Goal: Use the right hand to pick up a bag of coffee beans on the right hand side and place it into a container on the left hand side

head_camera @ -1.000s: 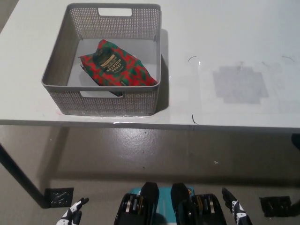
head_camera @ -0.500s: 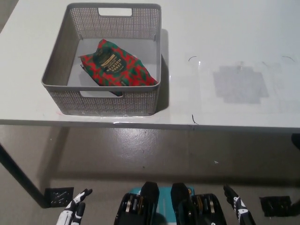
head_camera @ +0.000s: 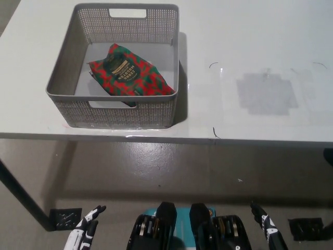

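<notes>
A red and green patterned coffee bean bag [head_camera: 130, 71] lies flat inside the grey woven basket [head_camera: 67, 70] on the left part of the white table. My white left hand [head_camera: 83, 233] hangs low at the bottom left, below the table edge, fingers apart and holding nothing. My black right hand [head_camera: 269, 232] shows at the bottom right, also below the table, fingers apart and holding nothing. Both hands are far from the basket.
The white table [head_camera: 250, 41] has a grey taped patch [head_camera: 266, 94] on its right part. A dark table leg [head_camera: 18, 195] slants down at the left. Below the table edge lies grey floor with small black floor markers [head_camera: 65, 219].
Both hands have shifted slightly at the bottom edge, the left a little to the right and the right a little outward. The bag and basket have not moved.
</notes>
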Available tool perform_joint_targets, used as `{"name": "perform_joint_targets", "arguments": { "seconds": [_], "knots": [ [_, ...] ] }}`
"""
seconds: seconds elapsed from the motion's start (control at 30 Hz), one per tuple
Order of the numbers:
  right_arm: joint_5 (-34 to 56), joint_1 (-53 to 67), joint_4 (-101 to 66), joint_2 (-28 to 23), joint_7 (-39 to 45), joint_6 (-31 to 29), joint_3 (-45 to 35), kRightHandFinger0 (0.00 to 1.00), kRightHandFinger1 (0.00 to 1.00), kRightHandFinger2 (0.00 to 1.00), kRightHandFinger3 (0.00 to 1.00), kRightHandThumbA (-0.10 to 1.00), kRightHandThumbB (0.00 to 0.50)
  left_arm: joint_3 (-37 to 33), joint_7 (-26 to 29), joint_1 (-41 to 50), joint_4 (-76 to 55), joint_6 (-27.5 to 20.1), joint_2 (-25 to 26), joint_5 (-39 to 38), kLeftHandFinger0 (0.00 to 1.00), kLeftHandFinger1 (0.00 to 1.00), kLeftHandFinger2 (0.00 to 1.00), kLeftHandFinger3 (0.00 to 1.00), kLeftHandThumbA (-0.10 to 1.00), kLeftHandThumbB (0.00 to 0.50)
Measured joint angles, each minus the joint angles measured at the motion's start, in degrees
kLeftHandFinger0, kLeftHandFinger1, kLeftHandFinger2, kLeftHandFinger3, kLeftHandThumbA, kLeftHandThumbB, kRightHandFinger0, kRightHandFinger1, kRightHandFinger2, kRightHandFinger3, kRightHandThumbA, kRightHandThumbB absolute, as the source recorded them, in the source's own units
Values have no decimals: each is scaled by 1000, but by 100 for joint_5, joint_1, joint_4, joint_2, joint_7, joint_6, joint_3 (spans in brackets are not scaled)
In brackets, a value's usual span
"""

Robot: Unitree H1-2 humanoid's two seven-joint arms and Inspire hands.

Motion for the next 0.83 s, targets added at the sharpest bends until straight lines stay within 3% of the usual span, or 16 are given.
{"name": "perform_joint_targets", "arguments": {
  "seconds": [0.3, 0.47, 0.83],
  "knots": [
    [0, -92, 8, -1, -4, -1, 25, 1000, 1000, 1000, 1000, 947, 293, -117, -124, -44, 2, 0, 83, -108, 1000, 1000, 1000, 1000, 1000, 321],
    [2, -132, 21, -1, -3, -2, 21, 1000, 1000, 1000, 1000, 969, 276, -178, -253, -113, 12, -1, 153, -205, 1000, 1000, 1000, 1000, 1000, 395],
    [3, -330, 46, 18, -75, -3, -201, 1000, 1000, 1000, 1000, 935, 224, -430, -500, -202, 12, 0, 311, -317, 1000, 1000, 1000, 1000, 1000, 414]
  ]
}}
